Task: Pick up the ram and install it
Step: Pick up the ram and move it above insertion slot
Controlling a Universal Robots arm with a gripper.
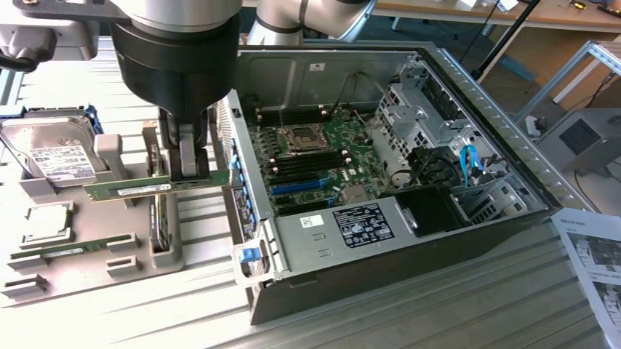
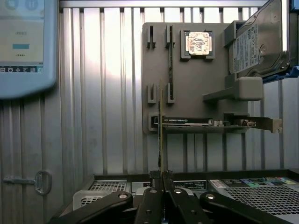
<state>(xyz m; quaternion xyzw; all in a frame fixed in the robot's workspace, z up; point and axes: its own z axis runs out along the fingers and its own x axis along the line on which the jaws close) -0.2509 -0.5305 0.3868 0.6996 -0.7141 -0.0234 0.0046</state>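
Note:
The ram point(image 1: 136, 187) is a long green stick, held level well above the grey parts tray point(image 1: 97, 273), at the exterior view's left of the open computer case. My gripper point(image 1: 191, 174) comes down from above and is shut on the ram toward the end nearest the case. In the wrist view the ram point(image 2: 161, 135) stands edge-on, running out from my shut gripper point(image 2: 161, 181). Inside the case, the motherboard's black memory slots point(image 1: 308, 163) lie beside the processor socket point(image 1: 301, 134).
A second green stick point(image 1: 73, 251), a silver processor chip point(image 1: 46, 222), a hard drive point(image 1: 58, 156) and a dark expansion card point(image 2: 210, 122) sit on the tray. The case wall point(image 1: 247, 211) stands between tray and motherboard. A pendant screen point(image 2: 23, 46) and papers point(image 1: 594, 265) lie nearby.

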